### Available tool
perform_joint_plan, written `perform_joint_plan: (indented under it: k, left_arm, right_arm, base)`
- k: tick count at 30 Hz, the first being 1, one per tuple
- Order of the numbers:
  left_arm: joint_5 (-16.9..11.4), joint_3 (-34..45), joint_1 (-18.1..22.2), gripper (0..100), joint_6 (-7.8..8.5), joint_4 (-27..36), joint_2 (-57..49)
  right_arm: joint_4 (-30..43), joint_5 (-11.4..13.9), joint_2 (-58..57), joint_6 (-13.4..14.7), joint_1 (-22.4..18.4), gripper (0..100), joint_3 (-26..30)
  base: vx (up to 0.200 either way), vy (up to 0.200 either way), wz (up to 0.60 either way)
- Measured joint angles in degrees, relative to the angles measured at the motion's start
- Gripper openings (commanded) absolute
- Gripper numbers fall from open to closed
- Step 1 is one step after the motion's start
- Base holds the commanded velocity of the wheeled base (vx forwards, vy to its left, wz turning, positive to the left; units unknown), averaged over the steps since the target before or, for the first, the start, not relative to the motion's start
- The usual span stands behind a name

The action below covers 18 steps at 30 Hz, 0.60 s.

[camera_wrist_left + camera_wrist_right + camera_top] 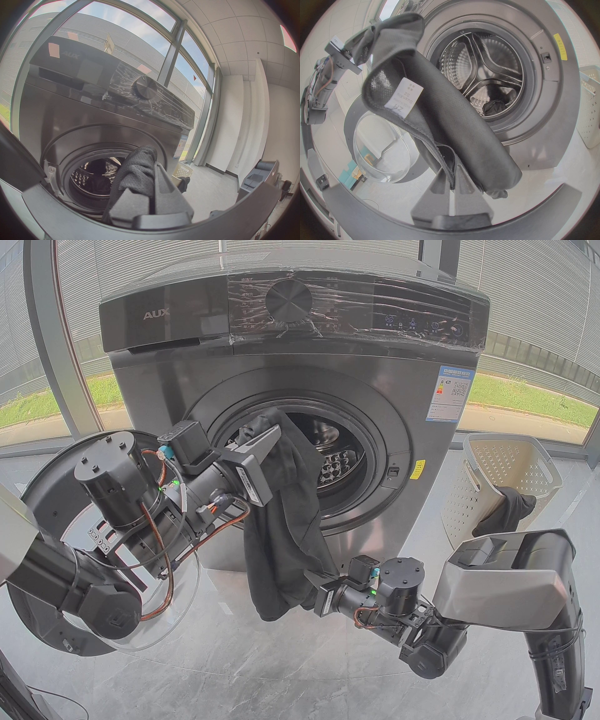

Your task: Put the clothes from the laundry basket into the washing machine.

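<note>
Looking at a dark garment (284, 521) strung through the centre of the head frame, long axis near vertical, leaning a little rightward toward the bottom. Gripped at the top end by the left hand (269, 435), closed on the cloth just in front of the left edge of the drum opening (334, 455). Pinched at the bottom end by the right hand (311, 582), likewise closed on a fold, lower centre, beneath the opening's lower rim and in front of the washing machine (400, 390).

Puts the opening behind and to the right of the top end, and above the bottom end; makes the left hand clearly the nearer of the two. Probably calls for feeding the top end in first, then lifting the tail over the rim; otherwise some risk of the tail draping outside.

Inside the drum, a small dark item (493, 107). At the left of the frame, the door (40, 490), swung wide. At the right, the white laundry basket (500, 471), with another dark cloth (509, 512) hanging over its rim.
</note>
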Motion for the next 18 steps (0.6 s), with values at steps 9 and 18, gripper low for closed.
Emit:
perform_joint_plan:
  k: [9, 18]
  left_arm:
    - [-0.6, 1.5, 2.7, 0, -0.02, -0.5, 0.3]
    - [-0.9, 7.7, 4.7, 0, -0.02, -4.3, -2.6]
  right_arm:
    - [-0.5, -0.9, -9.4, -4.0, -0.4, 0, 11.5]
    - [-0.5, -0.8, -19.4, -9.1, -4.3, 0, 20.2]
  base:
    - [0.0, 0.0, 0.0]
    - [0.0, 0.0, 0.0]
